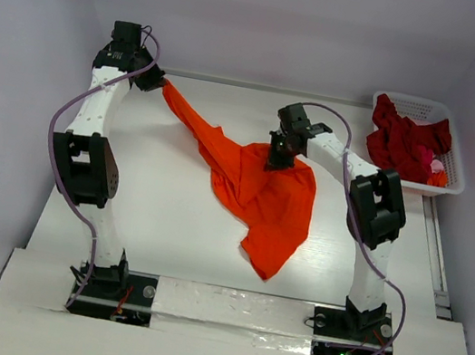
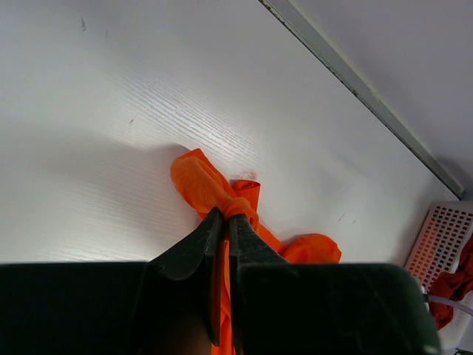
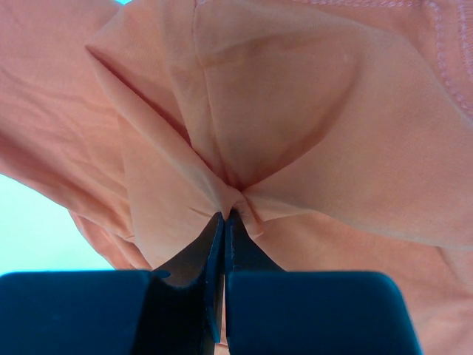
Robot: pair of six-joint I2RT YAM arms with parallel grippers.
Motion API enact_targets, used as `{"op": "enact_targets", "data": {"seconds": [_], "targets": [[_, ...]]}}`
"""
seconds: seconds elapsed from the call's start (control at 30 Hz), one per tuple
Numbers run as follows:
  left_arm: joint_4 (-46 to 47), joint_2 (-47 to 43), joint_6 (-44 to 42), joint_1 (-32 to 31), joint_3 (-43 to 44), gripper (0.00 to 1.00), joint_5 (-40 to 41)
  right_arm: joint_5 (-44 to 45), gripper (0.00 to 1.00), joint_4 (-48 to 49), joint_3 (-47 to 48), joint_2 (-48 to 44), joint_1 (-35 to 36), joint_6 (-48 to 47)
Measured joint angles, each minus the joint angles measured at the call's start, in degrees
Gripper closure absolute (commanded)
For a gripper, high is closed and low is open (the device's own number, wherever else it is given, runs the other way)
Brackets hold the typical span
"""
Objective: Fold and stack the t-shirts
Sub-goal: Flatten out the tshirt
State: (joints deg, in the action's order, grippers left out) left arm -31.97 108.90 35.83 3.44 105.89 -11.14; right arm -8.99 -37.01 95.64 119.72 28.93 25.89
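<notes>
**Both fingers pinched on one orange shirt, red heap in basket**

Left fingers (image 2: 194,250) are pressed together on a bunched corner of the orange shirt (image 1: 264,193), at the table's (image 1: 165,220) far left. A knot of cloth pokes out just past the tips, and more of it runs back between them. Right fingers (image 3: 247,255) are also closed tight, pinching a fold of the same shirt near the table's middle. In the right wrist view the cloth gathers into creases at the tips and fills most of the frame.

Between the two grips the shirt hangs as a twisted band, lifted off the table at the left end. From the right grip it drapes down and toward the near edge, with its lower part lying rumpled on the table.

Count: 1 orange shirt, 2 arms, 1 basket (image 1: 419,105).

The basket is white lattice plastic and sits at the far right corner, well apart from the orange shirt. It holds a heap of dark red shirts (image 1: 401,137); I cannot tell how many. A pink bit (image 1: 426,158) shows at the heap's near side; I cannot tell what it is.
</notes>
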Motion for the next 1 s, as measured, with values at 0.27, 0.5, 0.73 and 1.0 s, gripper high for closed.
{"op": "enact_targets", "data": {"seconds": [0.27, 0.5, 0.73, 1.0], "targets": [[-0.76, 0.00, -0.02, 0.00, 0.85, 1.00, 0.00, 0.76, 1.00, -3.76, 7.93, 0.00, -3.19, -0.11], [-1.81, 0.00, -0.04, 0.46, 4.50, 1.00, -0.07, 0.96, 1.00, -8.20, 19.76, 0.00, -12.79, -0.61], [-1.90, 0.00, 0.22, 1.88, 6.38, 1.00, -1.27, 0.09, 1.00, -14.88, 35.89, 0.33, -17.22, -1.14], [0.44, -0.39, 2.56, 3.10, 7.87, 1.00, -4.63, -3.15, 1.00, -15.50, 41.33, -0.87, -16.15, -1.46]]}}
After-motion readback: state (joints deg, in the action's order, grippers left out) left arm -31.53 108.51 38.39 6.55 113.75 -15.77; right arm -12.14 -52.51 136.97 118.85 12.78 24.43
